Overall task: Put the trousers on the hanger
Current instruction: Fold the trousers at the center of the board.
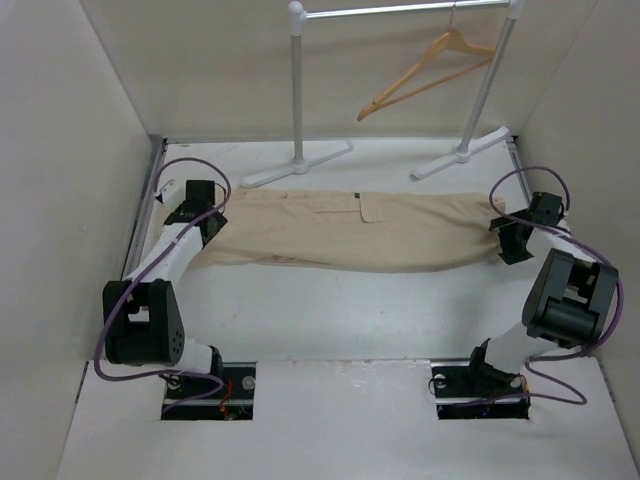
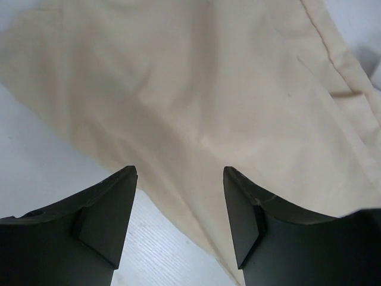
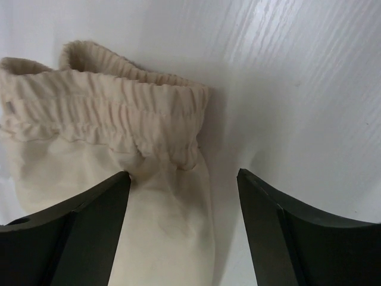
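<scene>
The trousers (image 1: pixel 340 230) lie flat on the table (image 1: pixel 340 320), stretched from 9 to 3 o'clock. The hanger (image 1: pixel 430 65) hangs on the rack (image 1: pixel 298 90) at 1 o'clock from them, its thin hook barely visible. The left gripper (image 2: pixel 178 173), jaws spread, is over the 9 o'clock end, hiding that end's edge from above. The right gripper (image 3: pixel 183 176), jaws also spread, frames the elastic waistband (image 3: pixel 107 113) corner. Whether any fingertip touches the cloth cannot be told.

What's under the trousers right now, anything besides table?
Only the white table shows around the trousers, which lie spread on it. The area beneath the cloth is covered. The hanger is not there; it hangs on the rack behind.
</scene>
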Robot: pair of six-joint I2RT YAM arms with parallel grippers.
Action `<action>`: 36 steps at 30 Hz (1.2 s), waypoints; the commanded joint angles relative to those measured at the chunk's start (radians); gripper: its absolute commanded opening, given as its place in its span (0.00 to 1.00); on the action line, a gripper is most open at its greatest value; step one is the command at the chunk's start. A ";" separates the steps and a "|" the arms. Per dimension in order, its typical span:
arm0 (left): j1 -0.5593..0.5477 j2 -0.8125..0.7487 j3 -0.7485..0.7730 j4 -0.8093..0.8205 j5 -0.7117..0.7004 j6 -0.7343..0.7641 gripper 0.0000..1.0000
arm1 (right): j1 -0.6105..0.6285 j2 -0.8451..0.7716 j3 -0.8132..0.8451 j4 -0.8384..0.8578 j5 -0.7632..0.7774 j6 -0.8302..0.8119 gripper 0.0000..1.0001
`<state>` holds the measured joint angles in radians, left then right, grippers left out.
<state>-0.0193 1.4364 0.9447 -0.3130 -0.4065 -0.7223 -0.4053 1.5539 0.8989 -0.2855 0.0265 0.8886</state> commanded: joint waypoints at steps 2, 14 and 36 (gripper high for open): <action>-0.064 -0.057 0.000 -0.012 0.005 -0.002 0.58 | 0.001 0.075 0.014 0.034 -0.062 0.050 0.73; -0.179 -0.163 0.002 -0.041 0.017 -0.012 0.58 | -0.002 -0.033 -0.014 0.043 0.011 0.102 0.06; -0.474 -0.459 0.195 -0.340 -0.015 -0.049 0.59 | 0.430 -0.572 0.368 -0.211 0.124 -0.149 0.08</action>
<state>-0.5480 1.0649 1.0756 -0.5896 -0.3923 -0.8032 -0.1085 0.9691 1.1725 -0.4870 0.1070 0.7631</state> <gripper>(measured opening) 0.585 0.096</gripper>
